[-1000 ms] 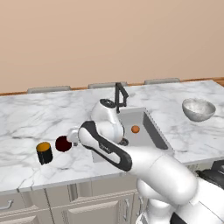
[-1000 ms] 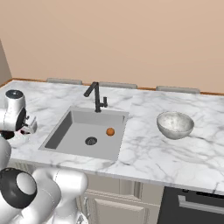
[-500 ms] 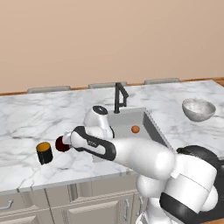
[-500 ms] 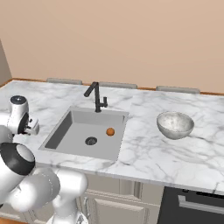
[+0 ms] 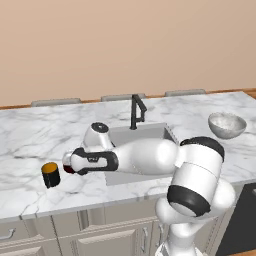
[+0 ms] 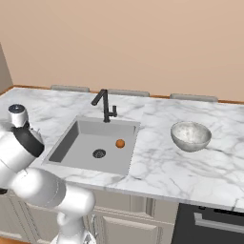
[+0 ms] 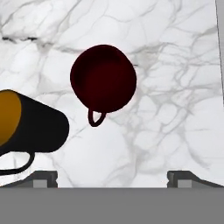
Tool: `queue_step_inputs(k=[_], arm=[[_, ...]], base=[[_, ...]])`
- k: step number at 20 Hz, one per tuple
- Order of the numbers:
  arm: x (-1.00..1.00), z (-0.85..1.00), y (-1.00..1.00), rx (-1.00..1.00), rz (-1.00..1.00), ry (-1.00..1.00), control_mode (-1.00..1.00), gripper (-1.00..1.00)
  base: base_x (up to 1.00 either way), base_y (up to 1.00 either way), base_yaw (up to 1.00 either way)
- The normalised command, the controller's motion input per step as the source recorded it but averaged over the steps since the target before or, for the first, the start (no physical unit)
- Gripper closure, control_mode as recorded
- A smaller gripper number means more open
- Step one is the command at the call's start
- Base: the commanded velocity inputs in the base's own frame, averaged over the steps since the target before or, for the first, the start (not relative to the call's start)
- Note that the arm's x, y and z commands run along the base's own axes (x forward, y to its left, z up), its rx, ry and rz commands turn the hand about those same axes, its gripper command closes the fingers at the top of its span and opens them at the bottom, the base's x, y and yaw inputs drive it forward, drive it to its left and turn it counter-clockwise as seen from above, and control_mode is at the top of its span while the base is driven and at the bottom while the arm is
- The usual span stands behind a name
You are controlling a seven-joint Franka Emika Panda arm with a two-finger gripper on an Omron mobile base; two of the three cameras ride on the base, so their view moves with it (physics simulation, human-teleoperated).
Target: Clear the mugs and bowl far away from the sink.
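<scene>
Spread, empty jaws of the gripper (image 7: 112, 177) hover above the dark red mug (image 7: 103, 78), not centred, the black mug (image 7: 30, 124) just beside it near the tabletop's (image 7: 175, 87) front edge.

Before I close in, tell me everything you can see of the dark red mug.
The dark red mug is rounded, glossy and dark inside, with nothing visible in it, and has one thin loop handle. It stands upright on the marble counter, beside the black mug but apart from it. The open gripper hovers above; nothing grips it.
</scene>
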Motion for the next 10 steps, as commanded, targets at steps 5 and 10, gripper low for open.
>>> queue_step_inputs(k=[5, 10], arm=[[0.18, -0.1, 0.24, -0.11, -0.07, 0.0, -1.0, -1.0], [0.15, -0.16, 0.0, -0.06, -0.09, 0.0, -1.0, -1.0]], base=[[0.0, 0.0, 0.0], [0.0, 0.0, 0.0]])
